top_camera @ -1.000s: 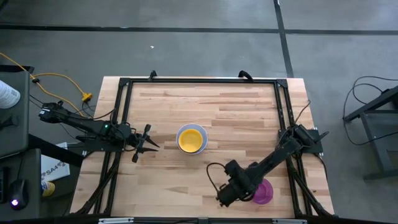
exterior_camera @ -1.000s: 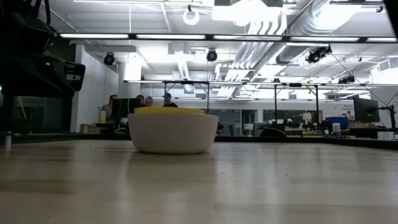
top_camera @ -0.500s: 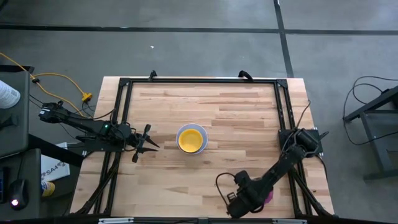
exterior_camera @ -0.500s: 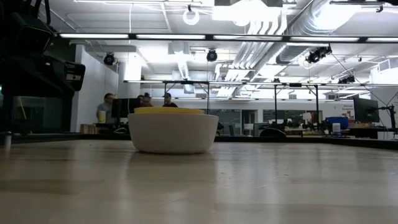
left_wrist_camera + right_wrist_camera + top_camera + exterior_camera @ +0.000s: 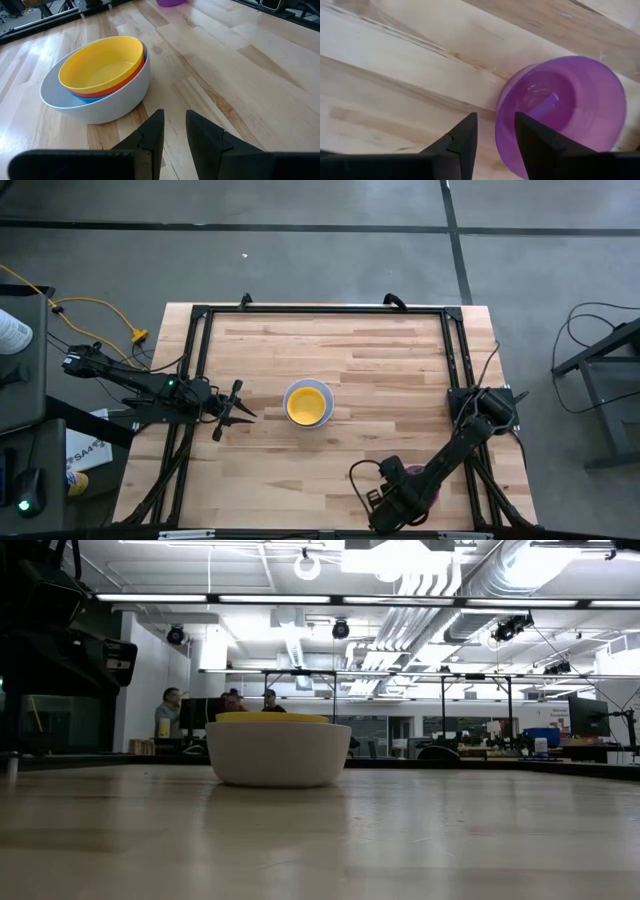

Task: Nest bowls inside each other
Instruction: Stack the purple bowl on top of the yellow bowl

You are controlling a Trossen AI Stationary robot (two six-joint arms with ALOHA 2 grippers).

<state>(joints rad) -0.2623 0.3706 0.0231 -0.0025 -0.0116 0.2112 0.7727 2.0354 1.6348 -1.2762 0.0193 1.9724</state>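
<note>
Change noted: a second ago the right gripper [image 5: 385, 502] stood at the near right of the wooden table [image 5: 380, 360] with the small round purple plastic bowl [image 5: 560, 112] plainly exposed beside it in the high view. The arm has since drawn toward the table's near edge, and the bowl is now almost wholly covered by the arm from above; only a sliver of purple shows. The right fingers have spread over the same interval and stand apart, grasping nothing.

Judgement: the spreading fingers suggest the gripper is lining up for a grasp on the bowl rim, though a release cannot be ruled out. The purple bowl is not yet nested.

The left gripper [image 5: 172, 131] waits, released and empty, fingers narrowly apart, just short of the stack: a small round white plastic bowl [image 5: 117, 97] holding a blue bowl [image 5: 85, 99], a red-pink bowl [image 5: 107, 89] and a yellow bowl [image 5: 100, 65] uppermost.

Views compared: the right wrist view alone shows the purple bowl standing upright, its inside seen from above, just ahead of one fingertip. The left wrist view alone reveals the blue and red-pink layers; the high and low views show only white and yellow.
</note>
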